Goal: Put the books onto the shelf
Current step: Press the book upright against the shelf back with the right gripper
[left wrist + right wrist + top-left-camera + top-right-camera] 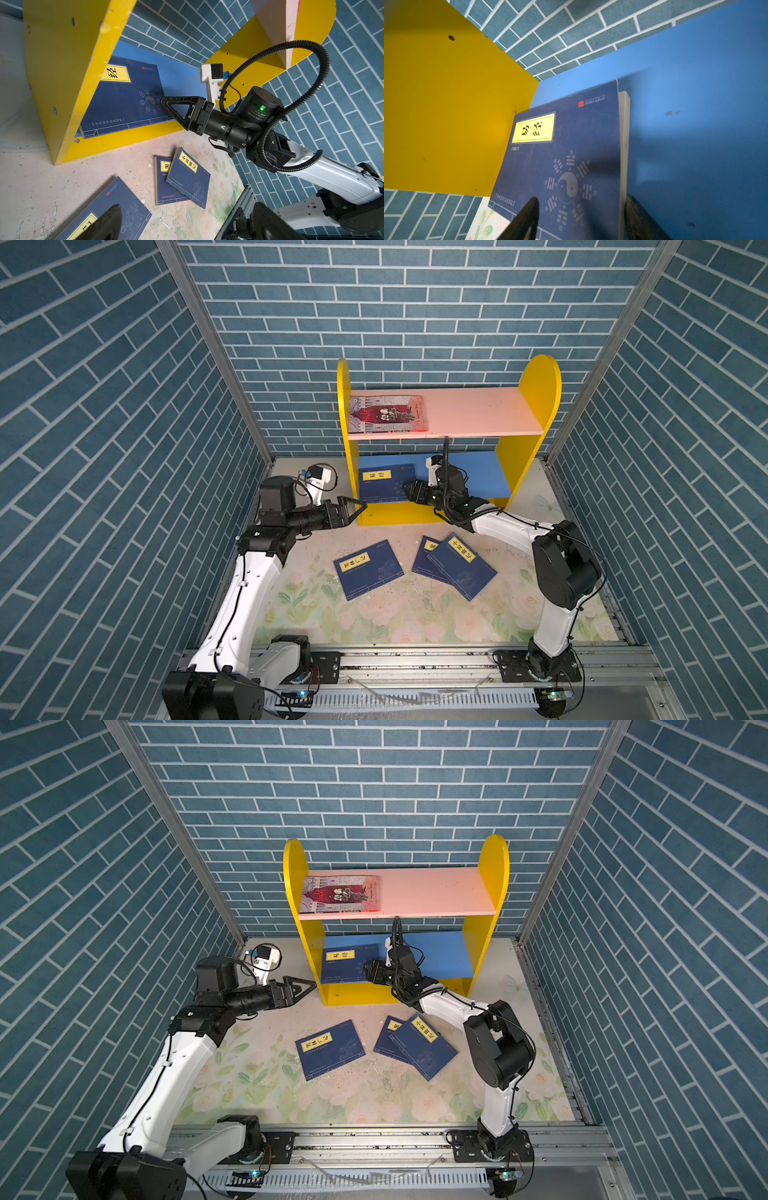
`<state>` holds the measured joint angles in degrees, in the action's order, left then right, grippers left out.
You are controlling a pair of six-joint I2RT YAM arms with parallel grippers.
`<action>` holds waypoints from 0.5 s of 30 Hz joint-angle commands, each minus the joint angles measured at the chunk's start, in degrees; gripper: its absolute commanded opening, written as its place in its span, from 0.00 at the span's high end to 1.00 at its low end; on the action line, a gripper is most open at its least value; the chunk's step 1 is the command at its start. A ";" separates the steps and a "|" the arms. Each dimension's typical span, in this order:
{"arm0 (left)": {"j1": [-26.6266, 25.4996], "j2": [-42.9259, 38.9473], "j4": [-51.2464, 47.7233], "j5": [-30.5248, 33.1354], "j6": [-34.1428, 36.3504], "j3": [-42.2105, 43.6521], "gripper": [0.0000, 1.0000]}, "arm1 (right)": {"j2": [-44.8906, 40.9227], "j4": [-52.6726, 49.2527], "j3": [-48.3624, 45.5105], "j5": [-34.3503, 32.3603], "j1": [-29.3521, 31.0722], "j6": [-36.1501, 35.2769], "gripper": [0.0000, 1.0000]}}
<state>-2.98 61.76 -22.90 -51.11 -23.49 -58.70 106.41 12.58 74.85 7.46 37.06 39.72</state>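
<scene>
The shelf [536,406] [492,878] stands at the back. A grey-and-red book [388,413] [338,893] lies flat on its pink upper board. A navy book [384,483] [343,963] [124,99] [560,155] lies on the blue lower board against the left panel. My right gripper [409,489] [368,969] [581,218] is open over that book's near right corner, one finger above the cover and the other beside the page edge. On the table lie a single navy book [368,568] [330,1049] and two overlapping ones [465,566] [424,1046]. My left gripper [353,508] [301,986] [187,224] is open and empty by the shelf's left panel.
Blue brick-pattern walls [124,406] close in the left, right and back. The floral table mat [415,622] runs to a metal rail [415,655] in front. The right half of the pink board [478,410] and of the blue board [486,472] is bare.
</scene>
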 commanded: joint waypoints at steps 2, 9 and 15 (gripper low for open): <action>-0.18 -0.70 0.29 -0.46 0.57 -1.24 0.00 | 1.26 -0.27 1.18 2.19 0.12 2.46 0.35; -0.18 -0.63 0.57 -0.31 0.47 -1.33 0.00 | 0.47 -0.24 0.30 1.32 0.78 2.29 0.35; -0.20 -0.55 0.66 -0.29 0.37 -1.33 0.00 | 1.08 -0.13 0.91 1.54 0.97 2.54 0.35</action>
<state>-2.98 61.73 -22.83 -51.09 -23.51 -58.70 106.56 12.93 74.85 8.05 37.50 40.66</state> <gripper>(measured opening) 0.996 0.647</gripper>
